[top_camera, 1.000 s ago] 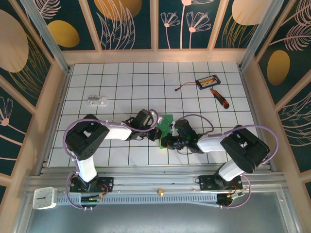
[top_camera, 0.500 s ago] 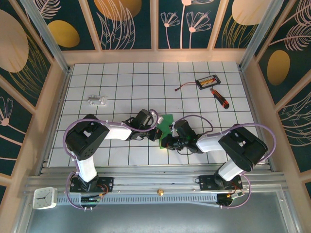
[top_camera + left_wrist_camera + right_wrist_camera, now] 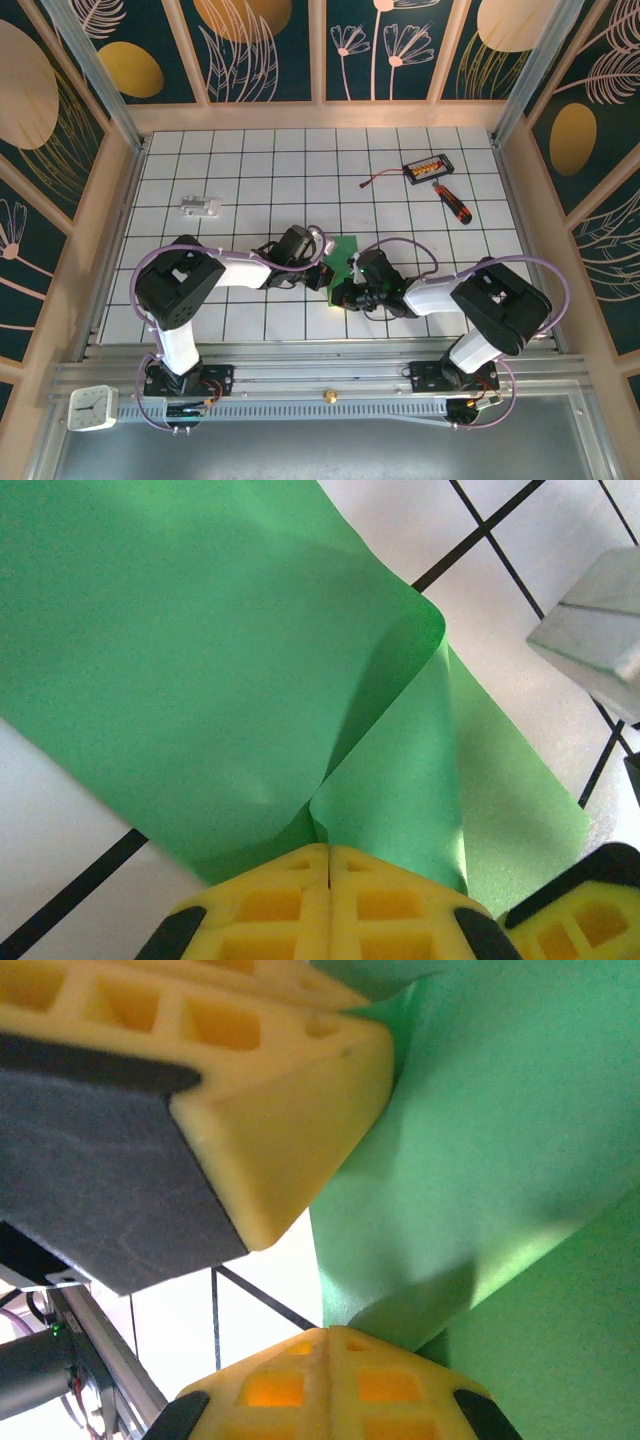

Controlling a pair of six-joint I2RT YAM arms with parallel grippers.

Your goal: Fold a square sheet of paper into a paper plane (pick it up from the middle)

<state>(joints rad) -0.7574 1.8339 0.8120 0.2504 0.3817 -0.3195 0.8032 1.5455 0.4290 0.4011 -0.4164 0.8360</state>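
Ok, L gripper (image 3: pixel 329 855) pinched tight on paper (image 3: pixel 180 650), fold curling just ahead of tips; R gripper (image 3: pixel 330 1335) pinching same paper alongside; prob bracing it for next crease.

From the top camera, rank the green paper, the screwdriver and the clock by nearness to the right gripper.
1. green paper, centre, pinched by the right gripper.
2. screwdriver, far right of the tiles.
3. clock, near-left corner.
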